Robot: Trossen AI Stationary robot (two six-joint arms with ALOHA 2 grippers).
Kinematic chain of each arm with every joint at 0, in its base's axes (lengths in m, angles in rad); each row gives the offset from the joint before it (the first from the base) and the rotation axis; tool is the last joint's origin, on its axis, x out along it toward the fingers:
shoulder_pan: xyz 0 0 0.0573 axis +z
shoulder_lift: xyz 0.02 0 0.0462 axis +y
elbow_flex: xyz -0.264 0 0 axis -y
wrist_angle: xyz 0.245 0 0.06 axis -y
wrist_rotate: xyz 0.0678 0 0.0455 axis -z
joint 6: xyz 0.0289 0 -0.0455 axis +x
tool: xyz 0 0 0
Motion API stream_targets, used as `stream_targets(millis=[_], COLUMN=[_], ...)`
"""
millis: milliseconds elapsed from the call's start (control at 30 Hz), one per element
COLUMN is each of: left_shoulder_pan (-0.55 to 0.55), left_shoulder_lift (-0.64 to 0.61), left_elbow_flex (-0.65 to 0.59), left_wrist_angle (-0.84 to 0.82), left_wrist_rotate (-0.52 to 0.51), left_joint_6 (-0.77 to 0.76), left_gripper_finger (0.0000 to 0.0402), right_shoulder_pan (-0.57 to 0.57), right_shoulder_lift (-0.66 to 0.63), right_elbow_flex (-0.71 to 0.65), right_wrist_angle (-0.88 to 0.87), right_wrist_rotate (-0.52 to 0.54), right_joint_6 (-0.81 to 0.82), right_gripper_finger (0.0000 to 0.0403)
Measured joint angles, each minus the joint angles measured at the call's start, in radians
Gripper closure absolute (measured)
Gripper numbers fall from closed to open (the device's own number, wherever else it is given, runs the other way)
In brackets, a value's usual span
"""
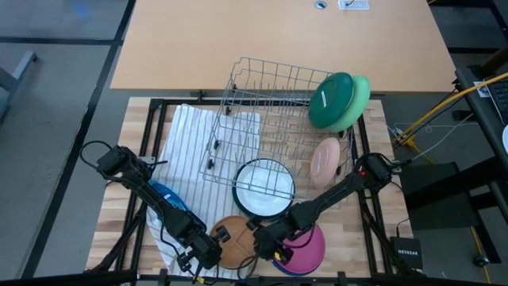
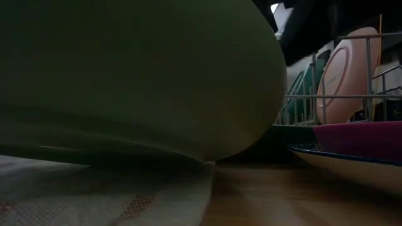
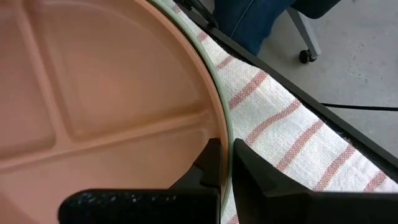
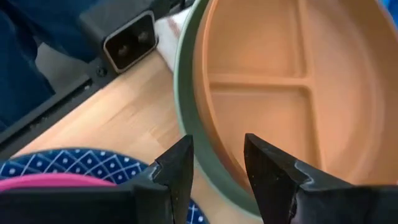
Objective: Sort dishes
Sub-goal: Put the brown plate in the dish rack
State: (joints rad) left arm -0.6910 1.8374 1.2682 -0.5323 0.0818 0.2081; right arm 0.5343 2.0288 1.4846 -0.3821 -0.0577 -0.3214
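1. The landmark is the grey wire dish rack (image 1: 274, 131), lying tilted on the wooden table top (image 1: 119, 167). Left of the rack and partly under it lies a white cloth with thin stripes (image 1: 190, 139).
2. Left of the rack and nearer the table's front edge, the left arm crosses the cloth, passing over a blue thing (image 1: 169, 199) that is mostly hidden.
3. The left gripper (image 1: 208, 253) sits at the front edge, left of the rack's front end. In the left wrist view its fingers (image 3: 208, 163) are clamped on the rim of the tan round divided plastic plate (image 1: 232, 238), one finger inside and one outside.
4. The tan plate is held tilted, open face up, just in front of the rack. It rests inside a sage-green dish (image 4: 186, 106) whose rim rings it.
5. At the rack's front end a white round plate with a dark rim (image 1: 263, 188) lies flat.
6. The right gripper (image 1: 266, 242) is over the tan plate's right edge. Its fingers (image 4: 177, 165) straddle the sage and tan rims with gaps showing on either side, so no grip is visible.
7. Right of the tan plate, a magenta bowl (image 1: 305, 250) sits on a blue-patterned plate (image 4: 74, 163).
8. On the rack's right side, a peach plate (image 1: 325, 161) stands on edge.
9. At the rack's far right corner, a dark green plate (image 1: 331, 99) leans on edge against a light green one (image 1: 361, 95).
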Motion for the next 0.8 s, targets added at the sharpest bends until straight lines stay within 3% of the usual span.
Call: stream_targets(millis=[267, 800], left_shoulder_pan=[0.000, 0.000], left_shoulder_lift=[0.000, 0.000], left_elbow_flex=[0.000, 0.000], left_wrist_angle=[0.000, -0.005], left_wrist_rotate=[-0.002, -0.001], left_joint_6=[0.007, 0.007], left_gripper_finger=[0.0393, 0.0391], right_shoulder_pan=[-0.001, -0.013], right_shoulder_lift=[0.000, -0.001], right_elbow_flex=[0.004, 0.004], right_wrist_angle=[-0.030, -0.029], right_wrist_rotate=[-0.014, -0.005], right_joint_6=[0.000, 0.000], right_gripper_finger=[0.0267, 0.0398])
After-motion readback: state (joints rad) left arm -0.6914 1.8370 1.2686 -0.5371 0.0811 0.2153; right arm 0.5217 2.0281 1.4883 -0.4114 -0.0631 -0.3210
